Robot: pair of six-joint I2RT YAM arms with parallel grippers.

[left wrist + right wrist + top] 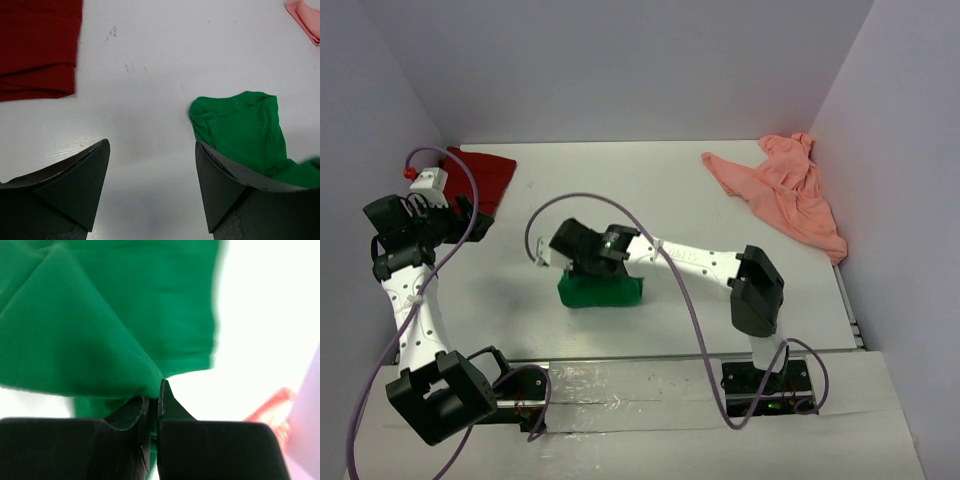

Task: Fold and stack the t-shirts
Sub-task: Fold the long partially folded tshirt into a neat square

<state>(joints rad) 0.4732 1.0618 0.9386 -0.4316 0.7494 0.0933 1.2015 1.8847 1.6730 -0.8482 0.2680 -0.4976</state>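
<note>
Right gripper (155, 390) is clenching its jaws on a fold of the likely limp, light green t-shirt (100, 315); left gripper (150, 144) is idling, jaws released.

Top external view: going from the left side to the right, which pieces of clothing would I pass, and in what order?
dark red t-shirt → green t-shirt → salmon-pink t-shirt
</note>
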